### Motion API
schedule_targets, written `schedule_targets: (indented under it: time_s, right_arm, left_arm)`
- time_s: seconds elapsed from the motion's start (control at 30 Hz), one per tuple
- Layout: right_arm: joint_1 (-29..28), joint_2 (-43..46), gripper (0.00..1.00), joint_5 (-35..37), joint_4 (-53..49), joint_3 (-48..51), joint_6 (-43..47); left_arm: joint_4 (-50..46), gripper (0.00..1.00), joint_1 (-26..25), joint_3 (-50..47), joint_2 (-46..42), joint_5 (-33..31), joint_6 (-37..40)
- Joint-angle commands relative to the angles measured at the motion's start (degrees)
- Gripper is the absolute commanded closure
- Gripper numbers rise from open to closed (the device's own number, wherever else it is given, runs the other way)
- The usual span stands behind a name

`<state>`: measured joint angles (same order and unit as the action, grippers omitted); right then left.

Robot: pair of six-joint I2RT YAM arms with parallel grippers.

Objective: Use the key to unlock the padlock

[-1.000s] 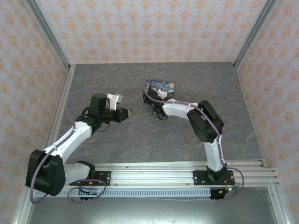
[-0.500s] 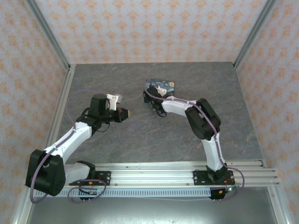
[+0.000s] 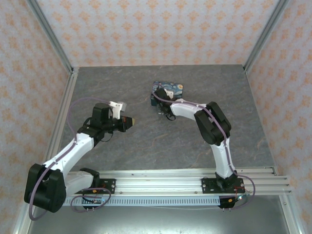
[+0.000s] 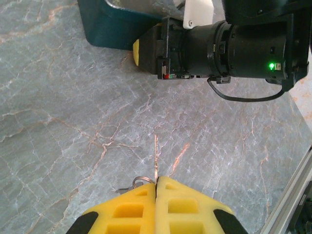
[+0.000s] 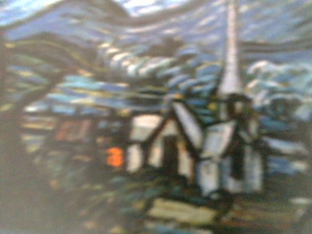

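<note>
- Left wrist view: left gripper, jaws clenched on the key, blade pointing forward over the worktop.
- Right wrist view: painted tin, blurred, very close.
- Top view: right gripper at the tin's left edge; jaws' state cannot be told; padlock too small to place.

Tabletop: grey stone-look, veined, smooth, mostly matt w/ a slight sheen. Key: thin bright metal, catching the light; wire ring at its base, metal too. Left gripper: yellow plastic, matt, moulded pockets. Right arm's wrist housing: black, satin; plastic or metal, can't tell. Tin: painted print, brushy look, blurred close up; side wall teal, semi-gloss. Front rail: bare aluminium, dull silver.
</note>
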<state>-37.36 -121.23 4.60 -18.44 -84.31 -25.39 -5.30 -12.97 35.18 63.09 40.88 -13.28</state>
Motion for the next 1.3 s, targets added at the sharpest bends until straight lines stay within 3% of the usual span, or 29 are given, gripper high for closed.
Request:
schedule_targets:
  time_s: [0.0,0.2,0.47,0.63,0.97,1.27]
  right_arm:
    - [0.1,5.26,0.94,-5.43,-2.04,0.55,4.02]
    - [0.27,9.17,0.99,-12.39,-5.45,1.86,5.65]
    - [0.56,10.64,1.0,-23.55,-12.37,0.58,2.86]
    - [1.48,11.64,1.0,-27.99,-14.86,0.64,-1.39]
    - [2.65,14.24,1.0,-33.44,-14.57,1.08,-8.98]
    - [2.65,15.66,1.0,-36.06,-14.6,0.46,-13.47]
  left_arm:
    - [-3.77,1.0,0.34,-0.07,-0.71,-0.05,5.19]
    - [-4.7,1.0,-1.14,-0.02,0.42,-0.34,4.09]
    - [4.38,1.0,-9.11,-1.67,2.8,-5.92,-0.17]
    - [14.09,1.0,-9.32,-5.91,2.59,-7.56,-5.41]
    - [17.73,1.0,-9.44,-7.91,1.28,-6.34,-9.14]
    - [28.38,1.0,-9.66,-12.6,0.7,-7.09,-15.34]
